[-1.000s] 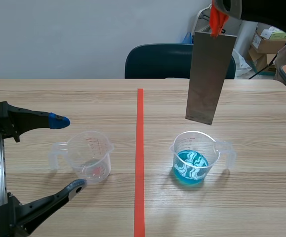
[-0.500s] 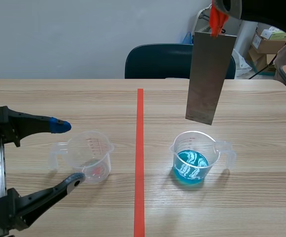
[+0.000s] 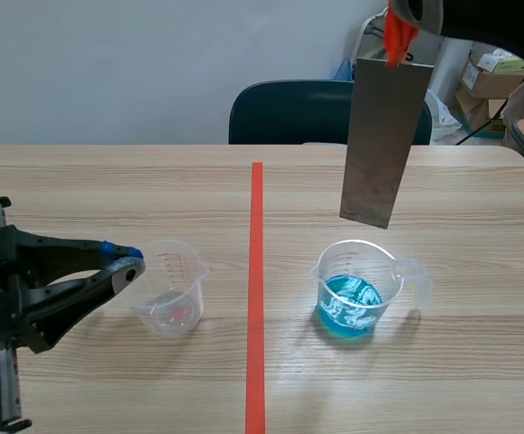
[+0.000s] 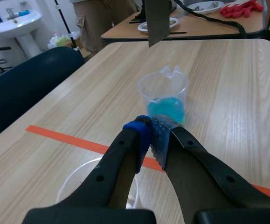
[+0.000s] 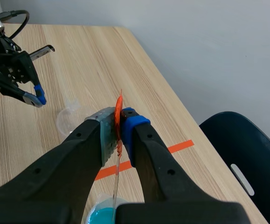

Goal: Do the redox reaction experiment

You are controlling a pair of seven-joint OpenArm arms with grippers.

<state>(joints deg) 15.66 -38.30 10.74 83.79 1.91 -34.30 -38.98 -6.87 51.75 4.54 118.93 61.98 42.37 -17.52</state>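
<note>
Left claw (image 3: 124, 262): my fingers closed on nothing, above clear plastic measuring cup (image 3: 173, 291); cup body sits just under and ahead of them. Right claw (image 5: 118, 117): pinching orange-red tab (image 3: 397, 41) atop flat grey metal plate (image 3: 384, 136). Plate hangs upright below claw, over clear plastic cup w/ blue liquid (image 3: 354, 294), not touching.

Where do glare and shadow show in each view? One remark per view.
Scene view: white glare swirls on the blue liquid; the metal strip has a dull, even sheen. Left wrist view: the empty beaker under the left gripper barely shows against the table. Right wrist view: the wall beyond the right gripper is evenly lit, without hard shadows.
</note>
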